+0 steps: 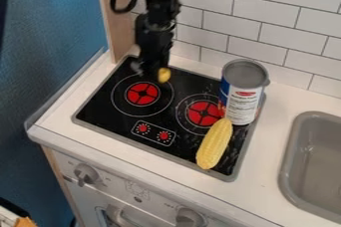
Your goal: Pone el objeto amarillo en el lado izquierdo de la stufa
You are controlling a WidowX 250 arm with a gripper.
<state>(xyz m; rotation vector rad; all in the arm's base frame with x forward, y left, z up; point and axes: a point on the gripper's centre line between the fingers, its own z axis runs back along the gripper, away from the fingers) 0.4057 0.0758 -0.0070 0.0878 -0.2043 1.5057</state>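
A smooth, glossy black stove (pixel 100 114) with a thin grey rim is set into the matte white counter (pixel 53 118). Two round burners are marked on it by thin rings around red discs crossed by dark lines, and two small red dials are framed by a rounded outline near its front edge. The small, rounded yellow piece (pixel 164 75) is seen right at the lower end of the black gripper (pixel 152 68), on its right side in the view, over the stove's left part, just behind the left burner (pixel 142 93). Whether the gripper is parted, closed or clamped on the piece cannot be told. By the right burner (pixel 204 113), well apart from the gripper, a cylindrical can (pixel 242 102) with a grey lid is stood upright. In front of it the long, tapered corn (pixel 214 145), its surface textured with kernels, is laid aslant on the stove's right part. The grey sink (pixel 286 171) is rounded at its corners, and the wall behind is faced with white rectangular tiles (pixel 279 17)
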